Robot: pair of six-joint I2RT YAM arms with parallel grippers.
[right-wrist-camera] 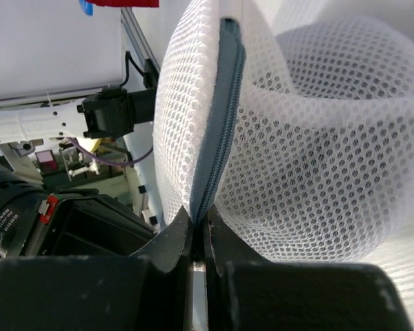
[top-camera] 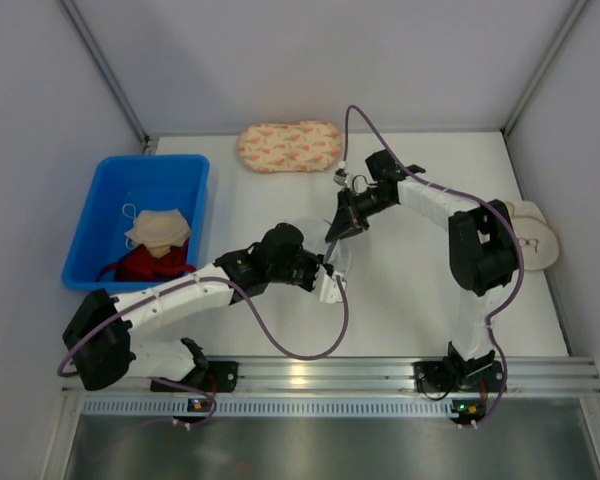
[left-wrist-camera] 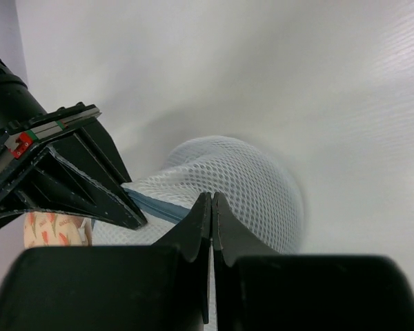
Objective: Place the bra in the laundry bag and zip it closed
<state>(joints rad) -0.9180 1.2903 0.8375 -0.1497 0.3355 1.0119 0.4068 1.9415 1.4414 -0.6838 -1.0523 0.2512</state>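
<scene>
While the left gripper (left-wrist-camera: 212, 207) clamped the laundry bag (left-wrist-camera: 255, 179) at eight o'clock, the right gripper (right-wrist-camera: 199, 224), pinching its zipper seam (right-wrist-camera: 219, 117), likely needed a taut, steady pull.

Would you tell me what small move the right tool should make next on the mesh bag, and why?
Probably a slow pull of the right tool along the zipper, with the left tool holding firm. Both tools are shut on the laundry bag, the right one pinching right at the zipper seam. Whether it has the slider is hidden.
</scene>
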